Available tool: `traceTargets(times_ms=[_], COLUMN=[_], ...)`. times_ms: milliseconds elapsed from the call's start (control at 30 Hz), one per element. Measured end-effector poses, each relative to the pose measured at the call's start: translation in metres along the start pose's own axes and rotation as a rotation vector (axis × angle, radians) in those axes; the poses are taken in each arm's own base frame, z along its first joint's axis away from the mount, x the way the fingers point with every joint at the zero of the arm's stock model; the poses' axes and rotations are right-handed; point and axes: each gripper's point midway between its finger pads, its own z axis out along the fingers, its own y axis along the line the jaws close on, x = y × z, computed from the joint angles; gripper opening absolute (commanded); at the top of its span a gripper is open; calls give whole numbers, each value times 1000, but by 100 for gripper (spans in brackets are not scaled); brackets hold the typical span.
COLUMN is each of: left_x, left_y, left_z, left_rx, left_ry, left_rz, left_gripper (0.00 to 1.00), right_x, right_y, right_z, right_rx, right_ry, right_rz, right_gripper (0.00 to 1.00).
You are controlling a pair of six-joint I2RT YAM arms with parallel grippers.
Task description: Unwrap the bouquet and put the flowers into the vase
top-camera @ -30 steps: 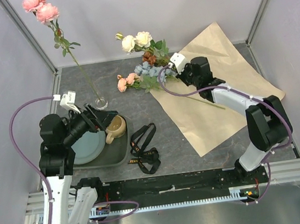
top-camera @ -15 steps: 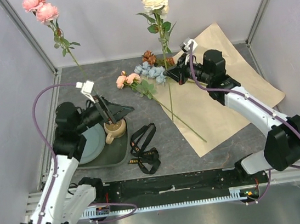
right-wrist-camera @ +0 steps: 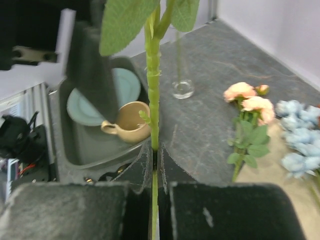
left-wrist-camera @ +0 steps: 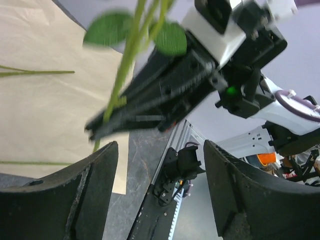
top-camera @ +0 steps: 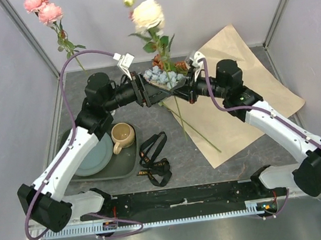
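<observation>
1. Table [top-camera: 183, 159]: dark grey surface that carries everything below.
2. Kraft paper [top-camera: 240, 47]: unwrapped, spread flat on the far right.
3. Tray [top-camera: 117, 174]: dark green, near left. It holds a pale plate [top-camera: 89, 162] and a tan mug [top-camera: 121, 136].
4. Left gripper [top-camera: 157, 92]: reaches right across the middle with its jaws spread wide and nothing between them. It faces the raised stem.
5. Right gripper [right-wrist-camera: 155, 155]: clamped tight on the middle of the cream rose's stem and holding it upright over the table's middle.
6. Pink rose [top-camera: 42, 10]: already stands in the vase, bloom high at the far left.
7. Loose flowers: a blue cluster [right-wrist-camera: 300, 145] and peach blooms [right-wrist-camera: 247, 97] lie at the paper's left edge.
8. Ribbon [top-camera: 154, 161]: black, untied, just right of the tray.
9. Vase [right-wrist-camera: 183, 89]: narrow clear glass at the far left, beyond the mug. The left arm hides it in the top view.

Risks, as a judgement:
- The two grippers are very near each other, so a misjudged handover could knock them together or pinch leaves rather than stem.
- If the right gripper releases before the left one grips, the rose falls.
- The vase is slim and already top-heavy, so it could tip if the stem comes in at an angle.
</observation>
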Motion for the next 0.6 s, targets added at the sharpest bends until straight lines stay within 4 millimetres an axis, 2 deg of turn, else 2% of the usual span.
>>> traceTargets(times_ms=[67,100,133,300,600], left_x=[-3,-5,-6,-10,-12], left_y=[-1,-2,-2,0,4], left_z=[8,12,14,14,12], left_rx=[8,12,12,-26,-60], left_ry=[9,12,15,16,23], left_rz=[6,13,15,29,41], left_gripper=[71,63,60,47,46], right_x=[5,7,8,2,0], right_y=[15,24,28,35,41], right_z=[4,6,6,5,3], right_rx=[-47,-73,-86,-99,-111], right_ry=[22,35,39,28,32], right_rz=[-11,-15,-22,-56,-82], right_gripper=[0,0,0,0,0])
